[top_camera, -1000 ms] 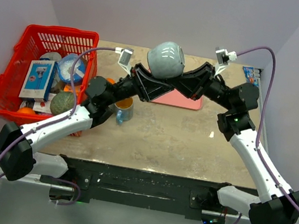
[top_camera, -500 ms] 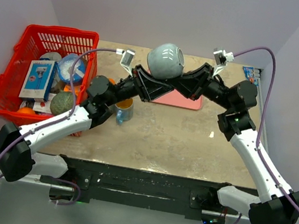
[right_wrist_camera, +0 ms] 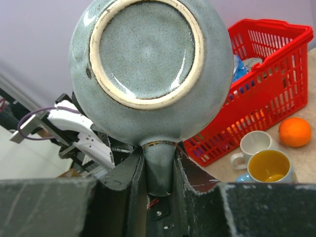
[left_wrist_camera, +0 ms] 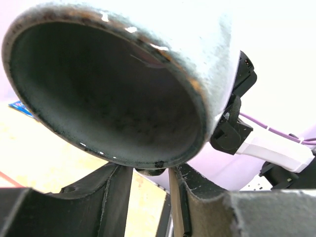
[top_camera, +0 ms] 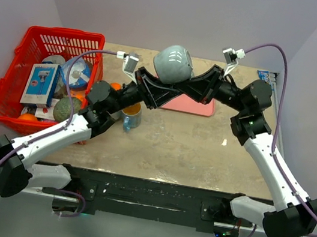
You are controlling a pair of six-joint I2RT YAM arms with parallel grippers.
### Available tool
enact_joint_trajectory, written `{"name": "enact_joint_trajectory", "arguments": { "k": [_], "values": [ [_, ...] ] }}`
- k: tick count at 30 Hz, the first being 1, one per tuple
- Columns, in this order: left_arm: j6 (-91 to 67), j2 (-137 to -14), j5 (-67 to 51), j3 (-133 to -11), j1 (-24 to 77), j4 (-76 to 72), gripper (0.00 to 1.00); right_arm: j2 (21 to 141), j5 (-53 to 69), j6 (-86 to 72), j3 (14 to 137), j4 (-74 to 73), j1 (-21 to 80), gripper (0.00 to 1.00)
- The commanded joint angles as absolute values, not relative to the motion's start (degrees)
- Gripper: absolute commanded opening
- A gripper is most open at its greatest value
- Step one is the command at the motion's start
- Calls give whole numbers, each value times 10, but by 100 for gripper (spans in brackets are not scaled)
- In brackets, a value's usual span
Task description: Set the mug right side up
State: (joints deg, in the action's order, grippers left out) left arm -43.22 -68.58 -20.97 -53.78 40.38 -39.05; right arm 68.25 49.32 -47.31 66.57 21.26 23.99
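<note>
The grey-blue glazed mug (top_camera: 174,62) hangs in the air above the back of the table, lying on its side between both arms. Its dark open mouth (left_wrist_camera: 103,89) faces my left wrist camera, and its pale-ringed base (right_wrist_camera: 147,49) faces my right wrist camera. My right gripper (right_wrist_camera: 158,155) is shut on the mug's handle (right_wrist_camera: 158,165), which points down between its fingers. My left gripper (left_wrist_camera: 150,173) comes from the mouth side, fingertips just under the rim, jaws narrowly set on either side of the same handle (left_wrist_camera: 150,171). In the top view the left gripper (top_camera: 162,86) and right gripper (top_camera: 183,85) meet under the mug.
A red basket (top_camera: 51,32) full of packets and fruit stands at the left. Below the mug lie a pink board (top_camera: 197,107), a yellow-lined cup (right_wrist_camera: 269,167), a white cup (right_wrist_camera: 254,145) and an orange (right_wrist_camera: 295,132). A blue packet (top_camera: 266,79) lies at the back right corner.
Both wrists have shifted slightly left with the mug, which has stayed at about the same height. The left arm's elbow has swung further left.
</note>
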Motion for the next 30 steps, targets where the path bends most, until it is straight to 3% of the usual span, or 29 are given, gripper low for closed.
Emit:
{"name": "enact_joint_trajectory", "arguments": {
  "k": [1, 7, 11, 14, 18, 23, 29, 30],
  "values": [
    [-388, -671, -167, -544, 396, -415, 39, 686, 562, -535, 714, 244, 249, 0],
    [-409, -686, -202, -547, 396, -434, 38, 703, 595, -555, 715, 254, 249, 0],
    [-415, -694, -214, -553, 395, -435, 31, 716, 632, -548, 709, 243, 249, 0],
    [-419, -694, -214, -555, 396, -432, 29, 713, 637, -483, 708, 197, 250, 0],
    [-451, -691, -186, -552, 395, -427, 40, 697, 631, -416, 701, 137, 250, 0],
    [-473, -686, -162, -541, 389, -431, 41, 678, 630, -401, 684, 150, 249, 0],
    [-499, -679, -149, -522, 378, -454, 28, 668, 639, -398, 671, 163, 250, 0],
    [-510, -679, -151, -519, 377, -467, 18, 666, 642, -397, 667, 168, 250, 0]
  ]
}}
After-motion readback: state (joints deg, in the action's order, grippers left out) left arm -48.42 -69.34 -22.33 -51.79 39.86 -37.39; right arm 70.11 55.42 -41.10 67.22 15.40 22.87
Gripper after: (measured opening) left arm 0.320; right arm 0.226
